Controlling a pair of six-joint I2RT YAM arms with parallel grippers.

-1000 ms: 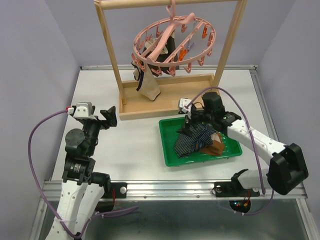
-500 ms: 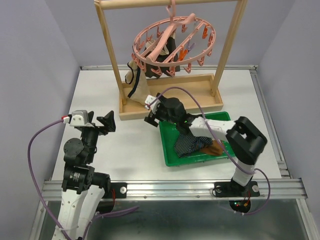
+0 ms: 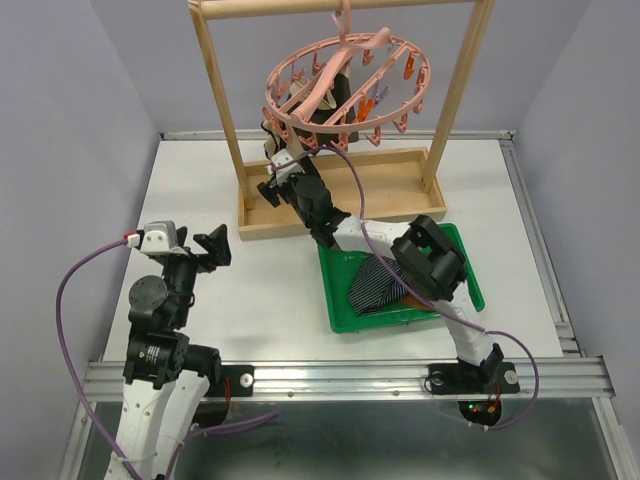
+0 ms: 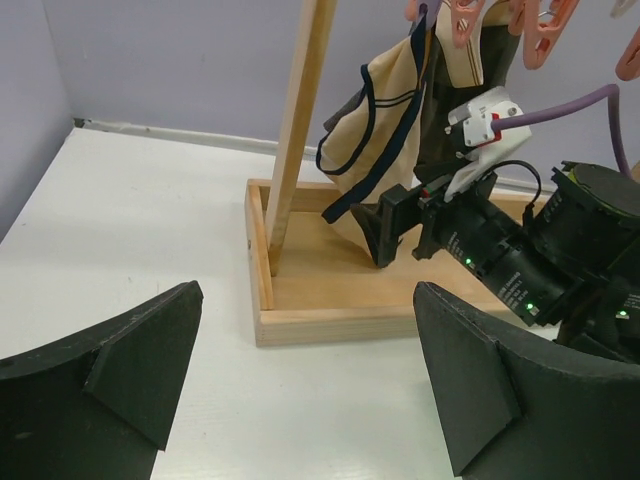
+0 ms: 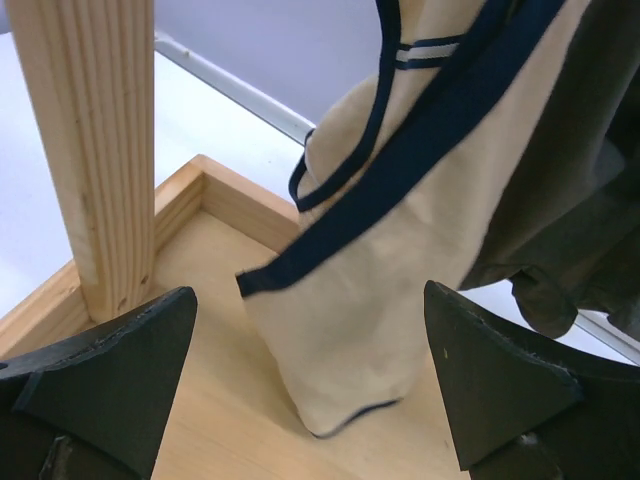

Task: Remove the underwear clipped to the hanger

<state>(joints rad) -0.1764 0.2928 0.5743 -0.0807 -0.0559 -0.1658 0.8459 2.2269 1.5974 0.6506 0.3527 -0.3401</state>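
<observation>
The pink hanger [image 3: 345, 85] hangs by its hook from the wooden frame's top bar. Beige underwear with navy trim [image 5: 400, 270] is clipped to it and hangs down to the frame's base; it also shows in the left wrist view [image 4: 385, 130]. Dark underwear [image 5: 570, 200] hangs right beside it. My right gripper [image 3: 275, 190] is open just in front of the beige underwear's lower end [image 5: 305, 300], not touching it. My left gripper [image 3: 215, 245] is open and empty over the table, left of the frame [image 4: 308, 300]. Navy striped underwear [image 3: 375, 285] lies in the green tray.
The wooden frame's tray-like base [image 3: 400, 190] and its left post [image 5: 95, 150] stand close to my right gripper. The green tray [image 3: 340, 300] sits in front of the frame, under my right arm. Purple cables loop from both wrists.
My right arm has swung from above the green tray left and back to the frame's base, ending in front of the beige underwear. My left gripper barely moved.
</observation>
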